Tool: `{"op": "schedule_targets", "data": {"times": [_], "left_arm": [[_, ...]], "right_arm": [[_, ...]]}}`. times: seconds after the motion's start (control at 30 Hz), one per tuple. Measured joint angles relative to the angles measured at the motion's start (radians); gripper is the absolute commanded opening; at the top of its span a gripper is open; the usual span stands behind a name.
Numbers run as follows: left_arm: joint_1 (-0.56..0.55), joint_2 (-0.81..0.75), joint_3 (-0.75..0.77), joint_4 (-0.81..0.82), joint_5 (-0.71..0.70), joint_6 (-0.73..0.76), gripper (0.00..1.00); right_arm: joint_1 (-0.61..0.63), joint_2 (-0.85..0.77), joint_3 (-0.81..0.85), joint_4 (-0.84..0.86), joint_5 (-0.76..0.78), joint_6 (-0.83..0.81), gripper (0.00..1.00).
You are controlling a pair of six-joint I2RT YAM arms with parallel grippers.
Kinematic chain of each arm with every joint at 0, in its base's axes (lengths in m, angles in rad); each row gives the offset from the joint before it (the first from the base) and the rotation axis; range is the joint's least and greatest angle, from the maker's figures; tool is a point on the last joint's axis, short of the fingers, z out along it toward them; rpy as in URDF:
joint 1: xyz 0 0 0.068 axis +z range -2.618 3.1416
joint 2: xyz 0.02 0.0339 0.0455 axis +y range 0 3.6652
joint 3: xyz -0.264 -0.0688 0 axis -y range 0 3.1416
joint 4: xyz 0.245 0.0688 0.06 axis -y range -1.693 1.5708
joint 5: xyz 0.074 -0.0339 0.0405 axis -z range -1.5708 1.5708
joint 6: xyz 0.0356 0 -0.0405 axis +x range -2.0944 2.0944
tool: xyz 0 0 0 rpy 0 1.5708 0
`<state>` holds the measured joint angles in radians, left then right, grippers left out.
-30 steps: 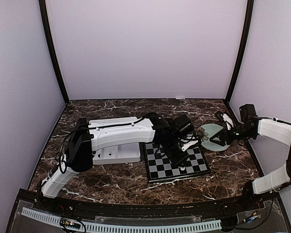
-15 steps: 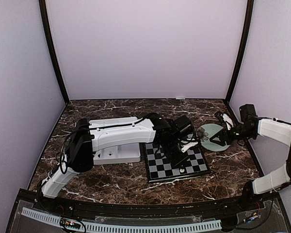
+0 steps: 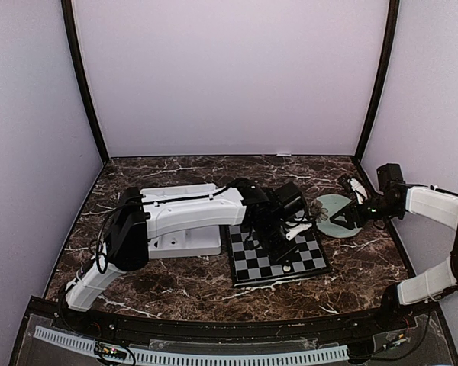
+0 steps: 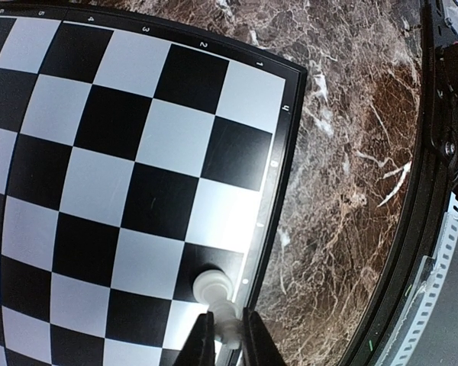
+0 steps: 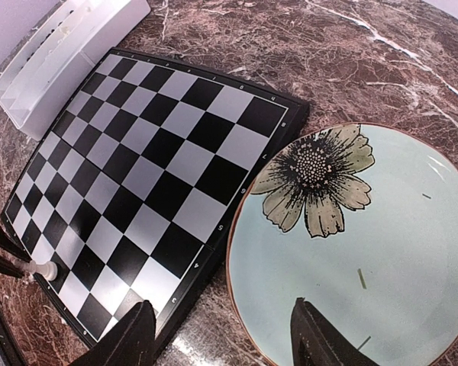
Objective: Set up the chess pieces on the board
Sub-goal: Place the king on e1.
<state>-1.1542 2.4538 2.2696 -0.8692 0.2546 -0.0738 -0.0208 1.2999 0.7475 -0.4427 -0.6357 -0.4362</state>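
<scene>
The left gripper (image 4: 227, 337) pinches one glossy white chess piece (image 4: 213, 287) at the edge of the single flat checkered board (image 4: 99, 152), while the right gripper (image 5: 221, 305) gapes empty over one round flowered plate (image 5: 397, 252).

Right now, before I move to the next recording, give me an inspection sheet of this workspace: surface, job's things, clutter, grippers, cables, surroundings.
Surface: dark marble-patterned table; no spills seen.
Job's things: chessboard lies flat on the table; one white chess piece at an edge square; no other pieces seen on it.
Clutter: white tray beside the board, contents unclear; pale green flower plate, only small marks on it.
Grippers: left gripper shut on the white chess piece; right gripper open, over the plate's rim.
Cables: black cable loop at the left arm's elbow, away from the board.
Surroundings: plain pale walls, black corner posts.
</scene>
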Motion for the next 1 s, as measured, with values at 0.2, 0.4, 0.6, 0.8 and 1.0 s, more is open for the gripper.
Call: {"op": "schedule_targets", "data": {"times": [0.2,0.4,0.6,0.8,1.0], "left_arm": [[0.0,0.001,0.0,0.002,0.0,-0.005,0.21],[0.0,0.011,0.0,0.0,-0.001,-0.011,0.32],[0.0,0.015,0.0,0.002,-0.01,-0.012,0.42],[0.0,0.015,0.0,0.001,-0.02,0.004,0.5],[-0.001,0.005,-0.021,0.008,-0.021,0.038,0.49]], "right_arm": [[0.0,0.0,0.0,0.0,0.0,0.0,0.62],[0.0,0.0,0.0,0.0,-0.001,0.0,0.62],[0.0,0.0,0.0,-0.002,-0.004,-0.001,0.62],[0.0,0.0,0.0,-0.002,-0.006,-0.001,0.62],[0.0,0.0,0.0,-0.003,-0.013,-0.002,0.62]]}}
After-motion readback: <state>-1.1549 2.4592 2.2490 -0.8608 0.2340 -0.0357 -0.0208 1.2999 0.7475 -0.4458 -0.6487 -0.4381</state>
